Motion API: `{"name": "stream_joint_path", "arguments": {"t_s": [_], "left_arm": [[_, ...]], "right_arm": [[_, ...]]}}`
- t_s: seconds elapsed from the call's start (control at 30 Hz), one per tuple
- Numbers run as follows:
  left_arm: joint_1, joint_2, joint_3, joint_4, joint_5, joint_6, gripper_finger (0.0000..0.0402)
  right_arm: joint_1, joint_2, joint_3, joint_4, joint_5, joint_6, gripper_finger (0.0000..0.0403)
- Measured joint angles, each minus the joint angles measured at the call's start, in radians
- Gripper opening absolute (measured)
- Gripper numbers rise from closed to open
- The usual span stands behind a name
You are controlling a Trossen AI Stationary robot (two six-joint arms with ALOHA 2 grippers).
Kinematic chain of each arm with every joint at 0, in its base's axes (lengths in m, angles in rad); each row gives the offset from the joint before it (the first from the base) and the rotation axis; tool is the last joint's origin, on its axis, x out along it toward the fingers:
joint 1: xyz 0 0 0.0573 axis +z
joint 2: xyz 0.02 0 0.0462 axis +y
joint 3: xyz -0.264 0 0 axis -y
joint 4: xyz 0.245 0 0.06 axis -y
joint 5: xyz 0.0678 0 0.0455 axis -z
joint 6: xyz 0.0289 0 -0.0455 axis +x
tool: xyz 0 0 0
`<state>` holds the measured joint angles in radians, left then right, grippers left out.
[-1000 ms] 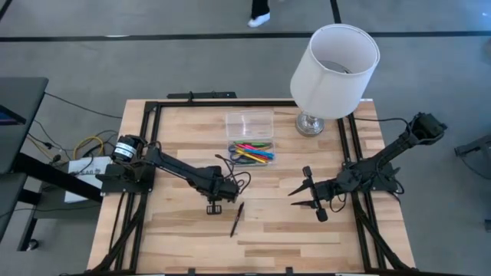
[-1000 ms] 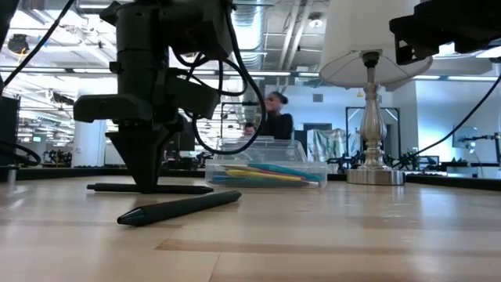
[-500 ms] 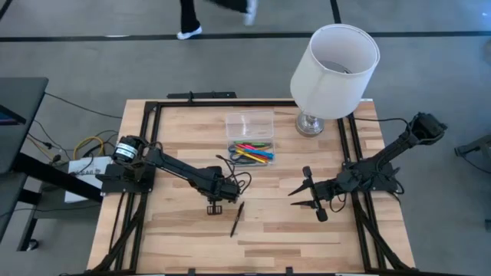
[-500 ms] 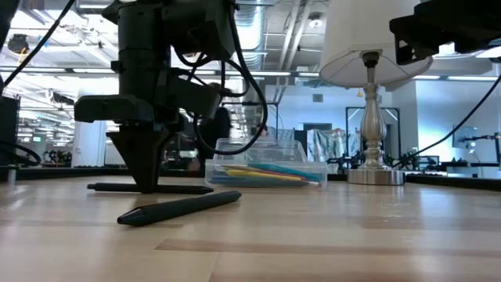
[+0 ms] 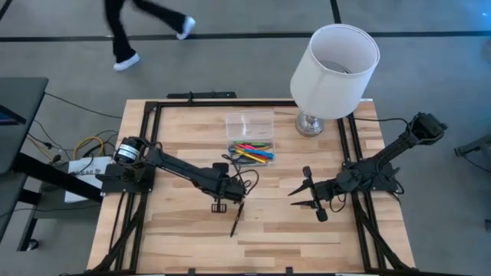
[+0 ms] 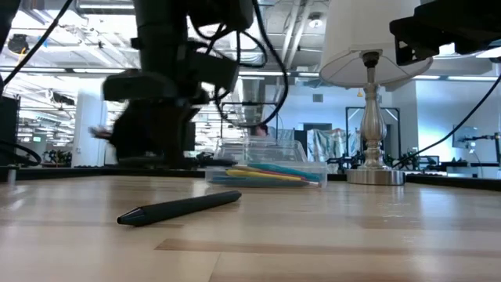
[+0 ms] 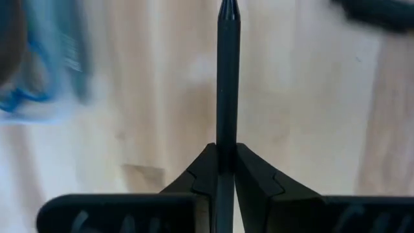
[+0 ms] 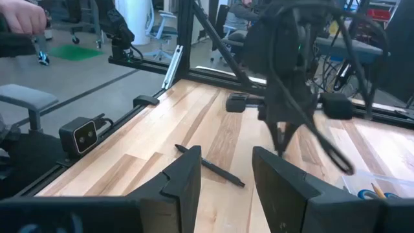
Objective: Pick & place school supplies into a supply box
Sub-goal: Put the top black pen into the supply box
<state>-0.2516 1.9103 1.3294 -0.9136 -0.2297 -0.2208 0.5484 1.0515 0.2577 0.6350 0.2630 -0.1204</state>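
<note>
Near the wooden bench's [image 5: 184,230] middle, the left gripper [image 7: 218,169] pinches a slim black pen [image 7: 227,77]. A second dark pen [image 5: 237,218] lies toward the front edge. The clear plastic box [image 5: 249,123] holds coloured pens [image 5: 253,152]. The right gripper [image 5: 301,192] hangs spread, empty.

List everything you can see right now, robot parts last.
lamp: one, white shade, far right table corner
supply box: one, clear, far middle of table
pens and pencils: several, mixed colours, bunched in the box's near side
loose black pen: one, lying near the table's middle
held black pen: one, in the left gripper
person: one, dark trousers, walking beyond the table
left gripper: shut on the held black pen
right gripper: open, empty, right of centre
</note>
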Motion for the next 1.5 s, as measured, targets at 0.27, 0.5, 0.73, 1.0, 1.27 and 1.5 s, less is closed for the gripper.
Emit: {"name": "stream_joint_path", "arguments": {"t_s": [0.27,0.5,0.73,1.0,1.27,1.5], "left_arm": [[0.047,-0.003,0.088,-0.017,-0.175,0.077,0.0028],[0.167,-0.005,0.125,0.077,-0.213,0.129,0.0028],[0.291,-0.005,0.126,0.216,-0.157,0.160,0.0028],[0.337,-0.005,0.126,0.332,-0.028,0.194,0.0029],[0.352,-0.006,0.103,0.328,-0.027,0.183,0.0042],[0.378,-0.006,0.075,0.329,-0.047,0.176,0.0097]], "right_arm": [[0.000,0.000,0.000,0.000,0.000,0.000,0.0134],[0.000,0.000,0.000,0.000,0.000,0.000,0.0134],[0.000,0.000,0.000,-0.009,0.000,0.000,0.0134],[0.000,0.000,0.000,-0.020,0.000,0.000,0.0134],[-0.001,0.000,0.000,-0.023,0.000,0.004,0.0134],[-0.001,0.000,0.000,-0.023,0.000,0.008,0.0134]]}}
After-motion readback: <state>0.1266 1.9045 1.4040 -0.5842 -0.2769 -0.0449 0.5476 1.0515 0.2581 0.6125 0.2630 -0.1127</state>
